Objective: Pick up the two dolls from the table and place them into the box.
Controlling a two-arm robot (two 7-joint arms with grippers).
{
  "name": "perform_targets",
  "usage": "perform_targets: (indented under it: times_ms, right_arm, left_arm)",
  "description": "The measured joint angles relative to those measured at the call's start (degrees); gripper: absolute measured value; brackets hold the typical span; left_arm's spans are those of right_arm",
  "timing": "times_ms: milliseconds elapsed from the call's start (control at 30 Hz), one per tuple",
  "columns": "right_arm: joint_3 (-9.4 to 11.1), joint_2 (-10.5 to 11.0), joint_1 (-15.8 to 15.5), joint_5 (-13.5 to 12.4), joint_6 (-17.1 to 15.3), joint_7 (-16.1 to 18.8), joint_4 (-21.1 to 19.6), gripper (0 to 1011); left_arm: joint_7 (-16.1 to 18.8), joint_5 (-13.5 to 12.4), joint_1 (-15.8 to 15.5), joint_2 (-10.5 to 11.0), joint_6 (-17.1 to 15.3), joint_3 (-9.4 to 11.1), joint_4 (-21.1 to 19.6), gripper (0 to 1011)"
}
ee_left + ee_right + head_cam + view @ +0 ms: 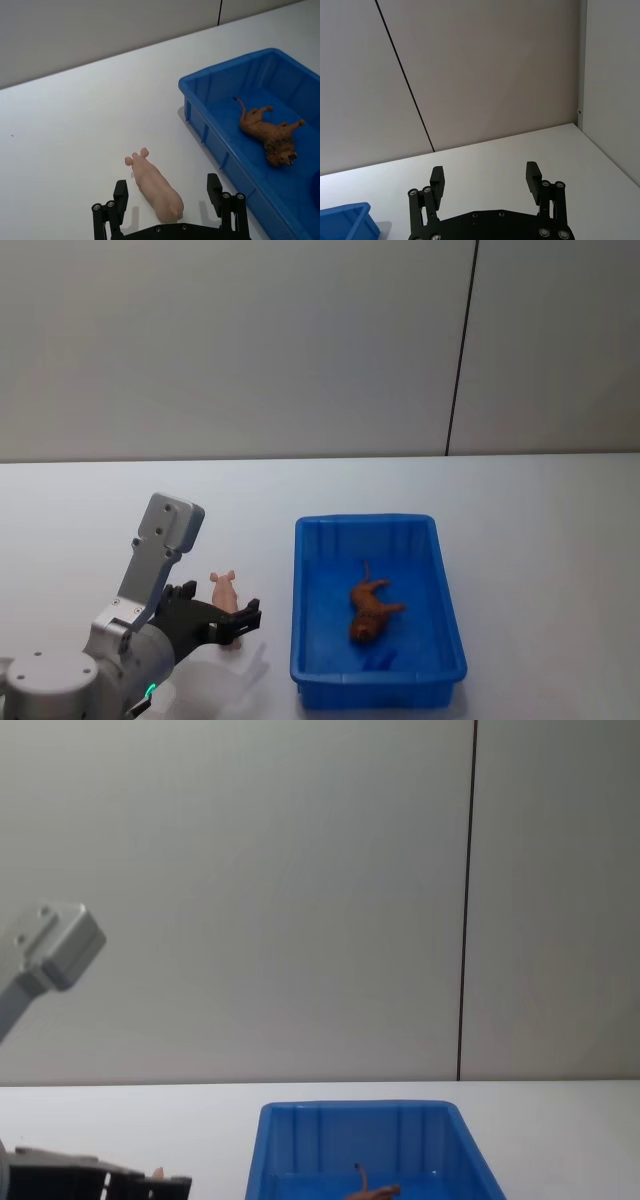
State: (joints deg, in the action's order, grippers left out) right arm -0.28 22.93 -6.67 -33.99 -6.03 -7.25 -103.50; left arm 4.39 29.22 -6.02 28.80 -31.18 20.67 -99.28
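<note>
A pale pink doll (226,592) (154,185) lies on the white table (520,510), just left of the blue box (300,580) (200,90) (300,1130). My left gripper (222,622) (167,192) is open, with one finger on each side of the pink doll and gaps between them. The brown-orange doll (371,609) (267,132) lies on its side inside the box; the chest view shows its thin tail (362,1177). My right gripper (486,178) hangs open above the table, away from the box, with nothing between its fingers.
A grey wall with a dark vertical seam (460,350) stands behind the table. The table's right edge (605,155) runs close to a side wall. Bare tabletop lies left of and beyond the pink doll.
</note>
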Motion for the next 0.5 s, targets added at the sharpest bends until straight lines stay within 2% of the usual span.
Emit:
perform_targets:
  times_ms: [500]
  right_arm:
    - [0.23,0.08,-0.39,-0.24,0.3,-0.56,-0.18,1001]
  left_arm:
    - [-3.78,0.0,-5.8,-3.92,-4.71,-0.12,8.79,1001]
